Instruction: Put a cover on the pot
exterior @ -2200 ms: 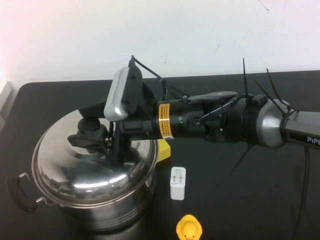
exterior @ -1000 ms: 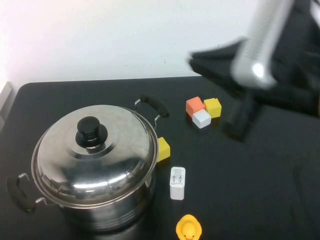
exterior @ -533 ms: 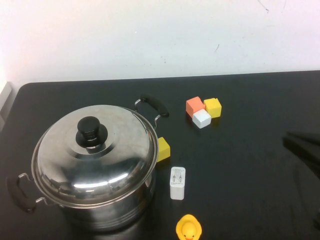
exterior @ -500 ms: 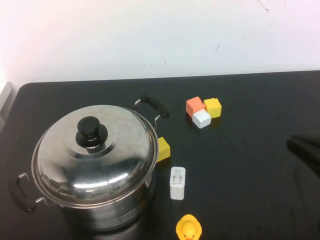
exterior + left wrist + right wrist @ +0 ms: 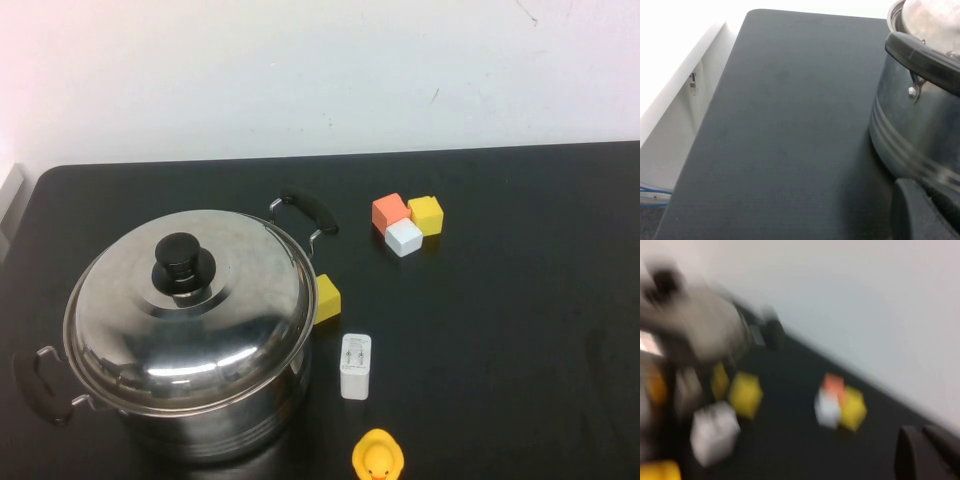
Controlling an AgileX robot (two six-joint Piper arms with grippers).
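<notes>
The pot (image 5: 215, 425), a large shiny steel stockpot with black side handles (image 5: 308, 211), stands at the table's front left. The domed steel lid (image 5: 200, 320) with its black knob (image 5: 182, 262) sits on the pot's rim. Neither arm shows in the high view. My left gripper (image 5: 935, 215) is well above the table, short of the pot, shut and empty. My right gripper (image 5: 926, 452) is shut and empty, far to the right of the pot (image 5: 695, 330), which is blurred there.
A yellow block (image 5: 326, 298) touches the pot's right side. A white charger (image 5: 355, 366) and a yellow rubber duck (image 5: 378, 458) lie in front of it. Orange, yellow and white blocks (image 5: 406, 224) cluster at mid-table. The table's left edge (image 5: 715, 100) is near the pot.
My right arm let go of the lid's knob, pulled back to the right and left the high view. The lid stays on the pot.
</notes>
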